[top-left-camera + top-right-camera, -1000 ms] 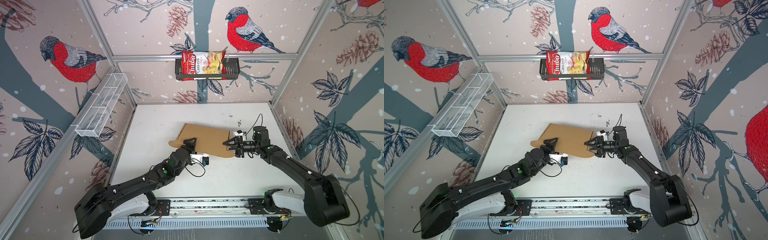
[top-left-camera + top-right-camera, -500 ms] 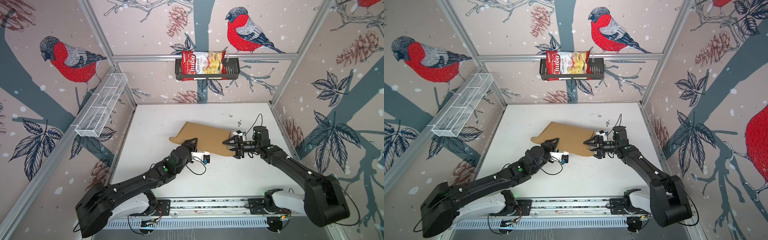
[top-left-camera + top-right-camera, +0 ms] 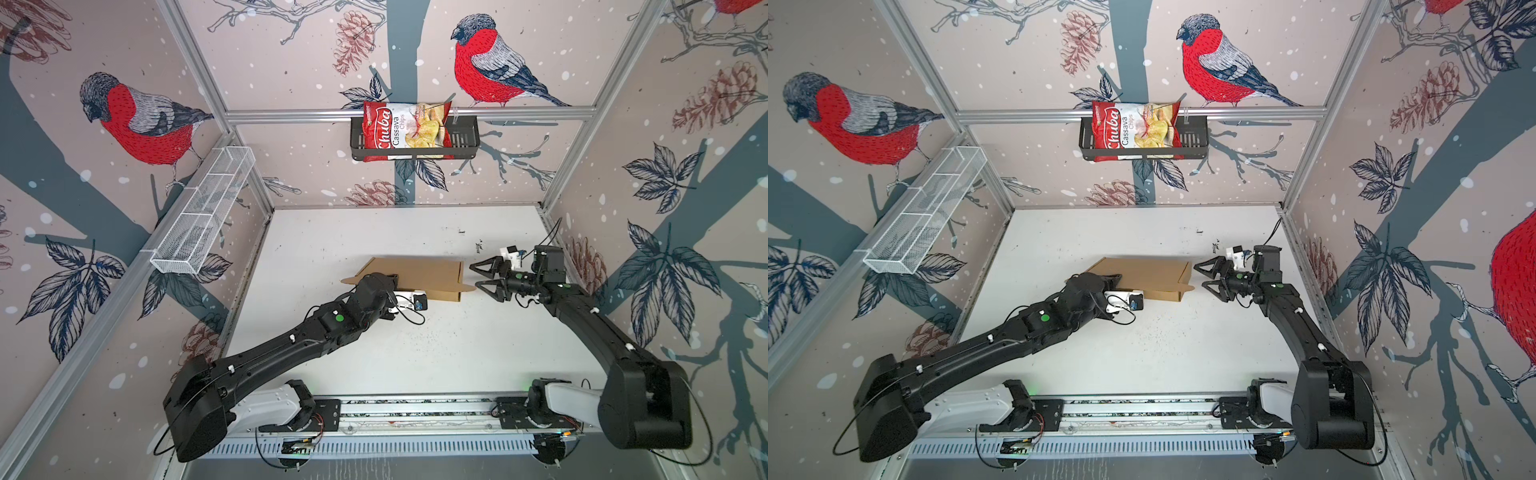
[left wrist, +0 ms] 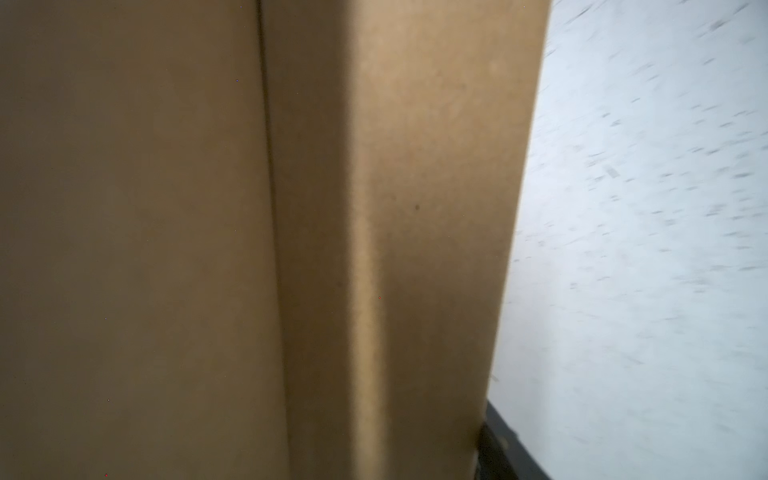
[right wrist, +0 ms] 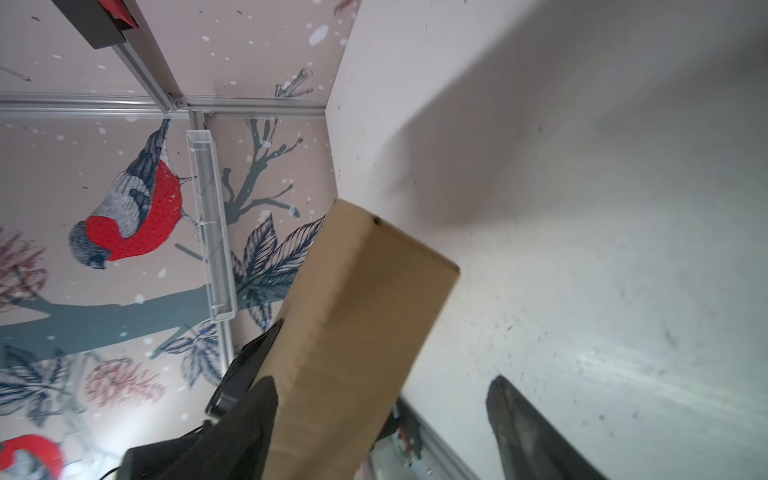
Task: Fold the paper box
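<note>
Right pincer (image 3: 475, 276) has opened, just beside paper box (image 3: 419, 272) | left pincer (image 3: 394, 278) at near-left edge, grip unclear

Black arms (image 3: 291, 345) carry green dots (image 3: 339, 318), white bases (image 3: 266, 405), thin black cables (image 3: 423, 319).

red chips bag (image 3: 405, 131), "Chuba" brand, "Cassava Chips" label
</note>
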Controlling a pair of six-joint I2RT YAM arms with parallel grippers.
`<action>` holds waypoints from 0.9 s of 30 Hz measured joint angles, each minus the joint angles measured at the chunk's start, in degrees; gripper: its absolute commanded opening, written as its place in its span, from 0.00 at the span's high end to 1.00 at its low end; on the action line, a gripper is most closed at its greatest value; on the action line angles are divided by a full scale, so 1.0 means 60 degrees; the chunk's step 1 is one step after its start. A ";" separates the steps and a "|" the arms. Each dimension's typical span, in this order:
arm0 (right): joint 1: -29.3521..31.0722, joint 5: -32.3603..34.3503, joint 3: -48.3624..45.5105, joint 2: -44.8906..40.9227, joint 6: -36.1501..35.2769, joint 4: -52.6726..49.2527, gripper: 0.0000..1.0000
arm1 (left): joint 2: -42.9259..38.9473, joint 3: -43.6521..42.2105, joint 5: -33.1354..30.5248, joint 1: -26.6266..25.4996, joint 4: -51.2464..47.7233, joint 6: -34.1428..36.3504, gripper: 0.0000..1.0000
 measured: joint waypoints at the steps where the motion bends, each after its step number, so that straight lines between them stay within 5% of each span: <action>1: 0.0073 0.0404 0.0149 -0.0178 -0.0459 -0.0102 0.24 | 0.0164 0.0178 0.0178 0.0080 -0.0346 -0.0178 0.44; 6: 0.1599 0.2962 0.0204 -0.1807 -0.3217 -0.0124 0.21 | 0.1126 0.0951 0.0969 0.0568 -0.1902 -0.0707 0.41; 11: 0.2186 0.4171 -0.0219 -0.2404 -0.4896 0.0098 0.21 | 0.1949 0.2106 0.1497 0.0852 -0.2947 -0.0860 0.39; 18: 0.2769 0.4142 -0.0852 -0.2754 -0.5781 0.0721 0.18 | 0.2750 0.2947 0.2076 0.1457 -0.3497 -0.0561 0.39; 27: 0.2816 0.4353 -0.1392 -0.2466 -0.5413 0.1413 0.18 | 0.3887 0.3832 0.2900 0.2390 -0.3428 0.0127 0.39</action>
